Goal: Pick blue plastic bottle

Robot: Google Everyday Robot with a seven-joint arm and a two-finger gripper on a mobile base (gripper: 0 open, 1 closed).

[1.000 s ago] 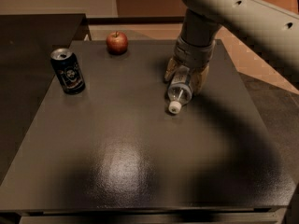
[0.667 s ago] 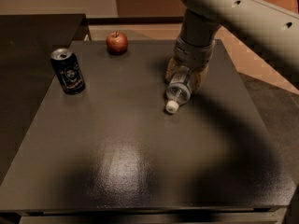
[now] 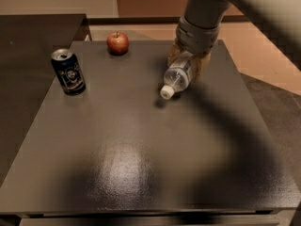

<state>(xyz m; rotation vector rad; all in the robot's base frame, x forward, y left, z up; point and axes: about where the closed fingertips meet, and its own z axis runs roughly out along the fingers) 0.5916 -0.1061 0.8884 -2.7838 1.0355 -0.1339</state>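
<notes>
The blue plastic bottle is clear with a white cap that points down toward me. My gripper comes down from the top right and is shut on the bottle's upper body, with a tan finger on each side. The bottle hangs tilted a little above the dark table, and its shadow lies just below the cap. The bottle's far end is hidden behind the gripper.
A dark blue-black drink can stands upright at the table's left. A red apple sits at the far edge. A second dark surface adjoins on the left. The floor drops away to the right.
The bottle lay on the table with the gripper around it. Now it has risen off the surface, and its cap has shifted up and slightly left.
</notes>
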